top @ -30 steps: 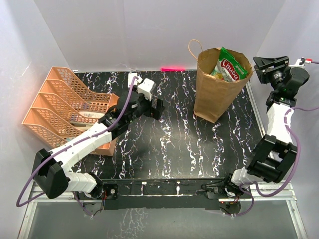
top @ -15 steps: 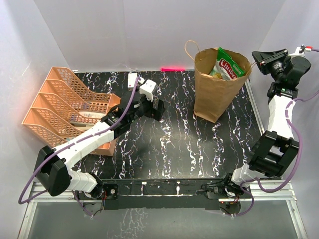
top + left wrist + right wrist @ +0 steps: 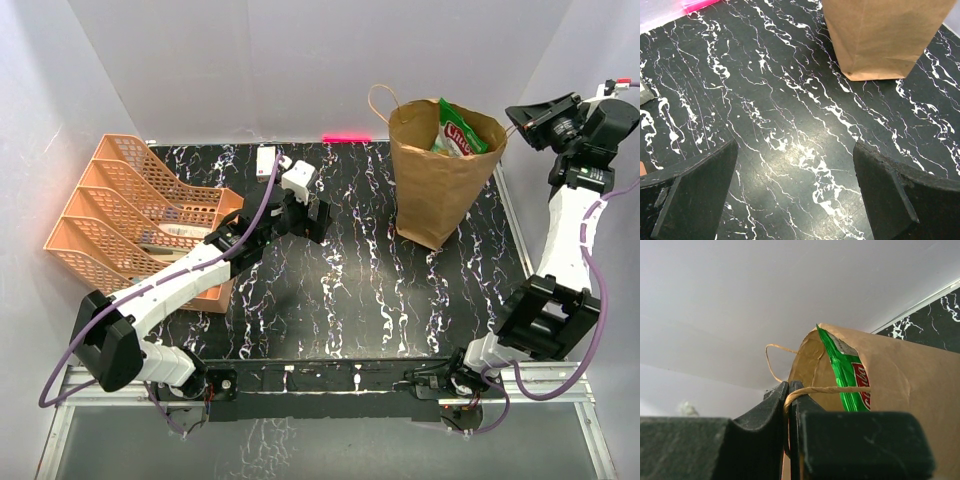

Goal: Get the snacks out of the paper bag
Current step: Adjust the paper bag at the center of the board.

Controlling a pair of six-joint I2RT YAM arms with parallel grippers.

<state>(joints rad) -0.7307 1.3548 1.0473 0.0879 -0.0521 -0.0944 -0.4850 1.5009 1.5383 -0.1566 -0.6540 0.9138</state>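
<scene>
Paper bag (image 3: 440, 190) handle (image 3: 840, 389) btwn closed R gripper (image 3: 788, 392) jaws.

1. Setting: a robot test cell of the laboratory kind.
2. Enclosure: plain white panel walls (image 3: 250, 60) closed off the far, left and right sides.
3. Work surface: a black table (image 3: 350, 290) with white marble-like veining filled the floor of the cell.
4. Fixtures: a mounting rail (image 3: 330, 378) ran along the near edge. The left arm (image 3: 180, 275) and right arm (image 3: 565, 225) were bolted to it side by side, and purple cables (image 3: 263, 190) trailed along them.
5. Marker: a pink strip (image 3: 346, 138) lay at the table's far edge.
6. Props: an orange mesh organiser (image 3: 130, 210) stood at the left and a paper bag (image 3: 435, 190) at the far right.
</scene>
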